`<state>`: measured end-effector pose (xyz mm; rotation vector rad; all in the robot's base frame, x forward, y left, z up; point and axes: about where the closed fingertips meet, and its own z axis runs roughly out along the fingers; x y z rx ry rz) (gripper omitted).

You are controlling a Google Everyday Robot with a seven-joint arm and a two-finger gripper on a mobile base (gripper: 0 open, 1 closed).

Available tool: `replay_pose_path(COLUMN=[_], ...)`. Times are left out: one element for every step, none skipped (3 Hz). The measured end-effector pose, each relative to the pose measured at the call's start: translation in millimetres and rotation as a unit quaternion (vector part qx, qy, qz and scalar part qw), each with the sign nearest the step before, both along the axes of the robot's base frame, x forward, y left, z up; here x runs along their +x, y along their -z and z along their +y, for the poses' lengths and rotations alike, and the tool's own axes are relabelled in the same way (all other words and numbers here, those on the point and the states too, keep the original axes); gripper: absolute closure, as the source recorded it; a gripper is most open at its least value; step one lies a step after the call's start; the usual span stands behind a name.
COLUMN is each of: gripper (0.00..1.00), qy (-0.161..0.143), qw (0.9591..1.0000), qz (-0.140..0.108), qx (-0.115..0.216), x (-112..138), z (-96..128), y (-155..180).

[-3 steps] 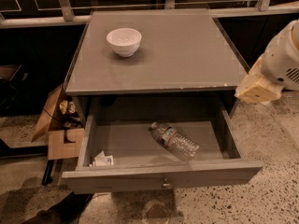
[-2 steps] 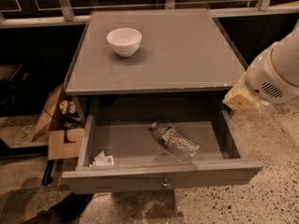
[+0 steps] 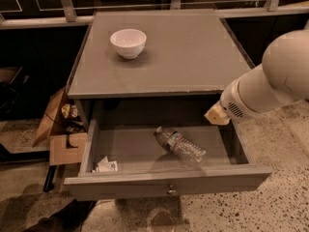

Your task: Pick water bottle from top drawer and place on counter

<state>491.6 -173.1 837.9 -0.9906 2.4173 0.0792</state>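
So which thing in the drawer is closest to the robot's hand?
The water bottle, mid-drawer. The gripper is over the right side of the top drawer; the white packet lies at the front left corner.

1. No text can be read. The water bottle [image 3: 179, 145] lying in the top drawer [image 3: 145, 185] has a red-and-dark label band, print illegible.
2. The gripper [image 3: 217, 116] hangs over the drawer's right rear corner.

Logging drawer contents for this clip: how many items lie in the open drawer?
2. The water bottle lies right of centre in the top drawer; a small white wrapper sits in its front-left corner. The hand hovers over the right rear corner and may hide something.
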Motion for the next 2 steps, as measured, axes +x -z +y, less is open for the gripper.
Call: replay_pose_path(gripper=[1.0,1.0], qy=[0.015,-0.009], qw=[0.9997,0.9988], qz=[0.011,0.016], qx=[0.015,0.045], x=[10,23], z=[18,62], y=[36,112])
